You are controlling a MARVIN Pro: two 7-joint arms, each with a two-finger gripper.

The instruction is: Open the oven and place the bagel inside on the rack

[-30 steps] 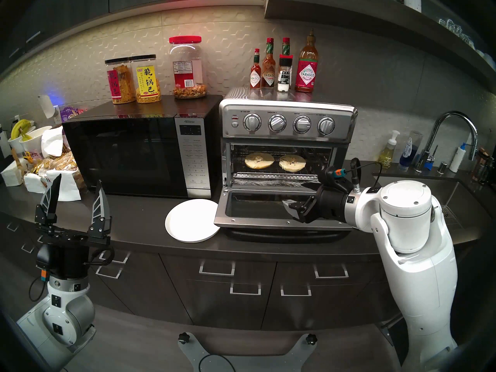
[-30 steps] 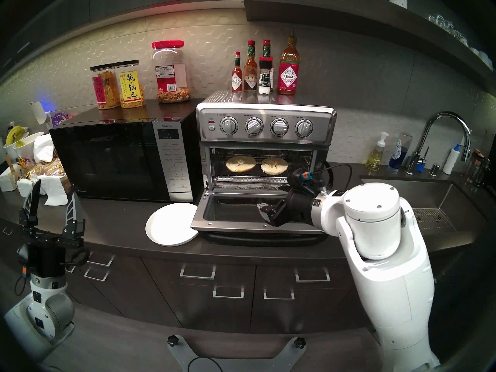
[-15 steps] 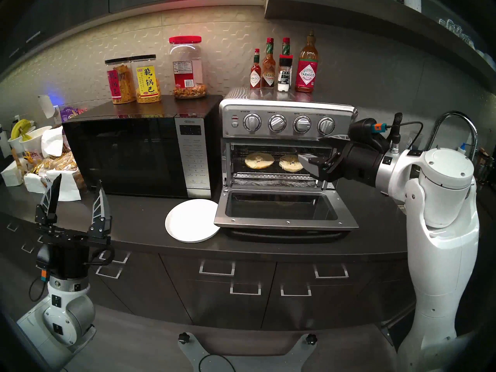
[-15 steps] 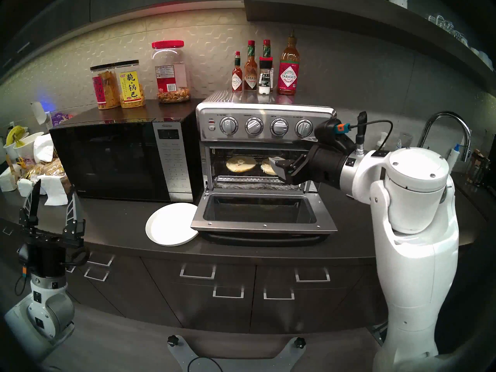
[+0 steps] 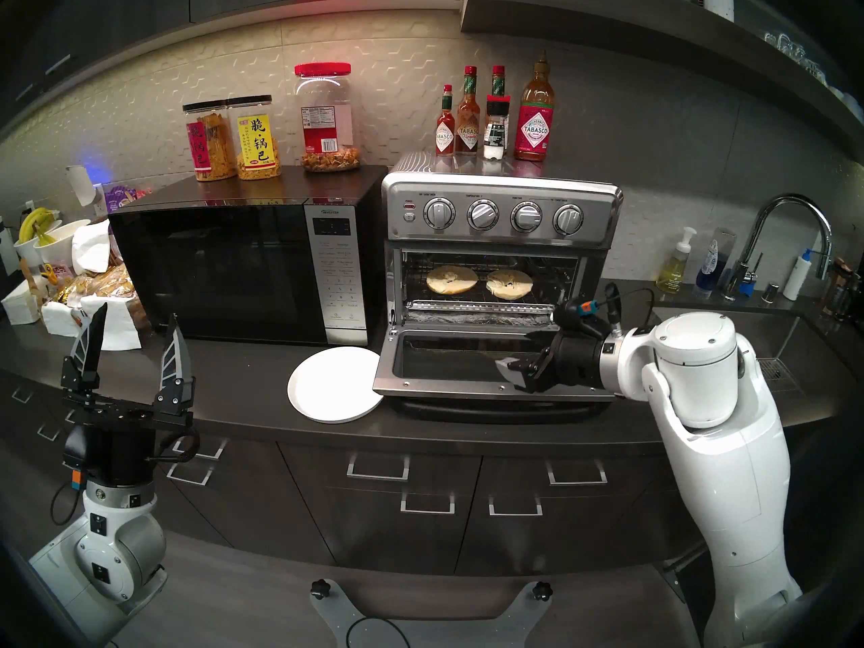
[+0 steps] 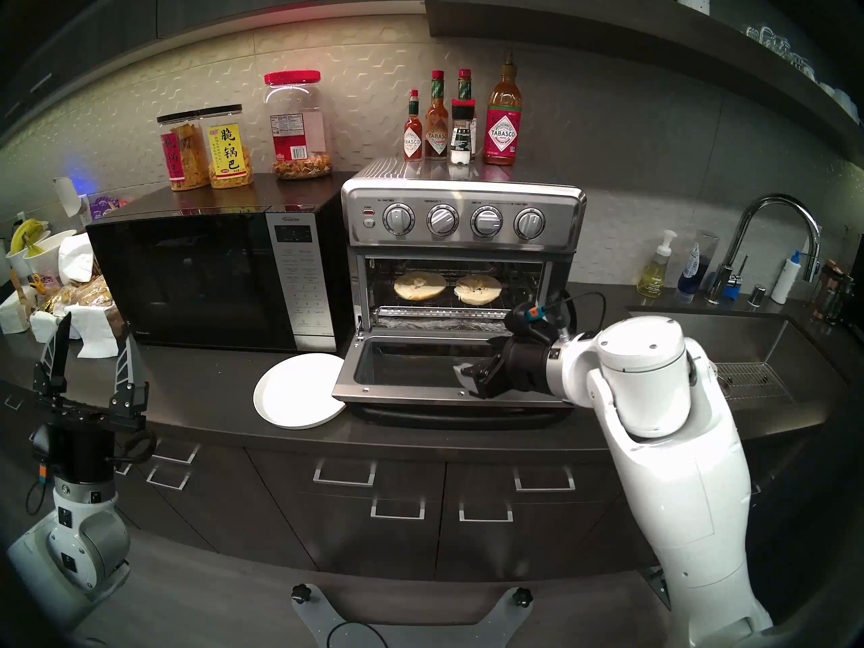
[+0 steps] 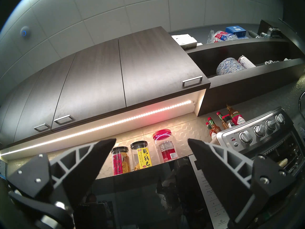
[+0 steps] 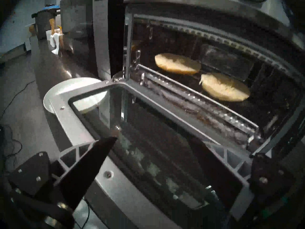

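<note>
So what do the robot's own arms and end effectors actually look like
Both arms have glossy white shells with grey metal joint rings and small black square markings. Each wrist is a black cylinder carrying a camera pod with an orange-and-teal plug and a looping black cable. The left end effector and right end effector each have two black, pointed, wedge-shaped fingers with grey ribbed truss backs.

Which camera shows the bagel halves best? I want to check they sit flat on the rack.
The head stereo left view: both bagel halves lie side by side on the rack, sharp. Head stereo right matches; right wrist is closer but blurred; left wrist shows a sliver.
</note>
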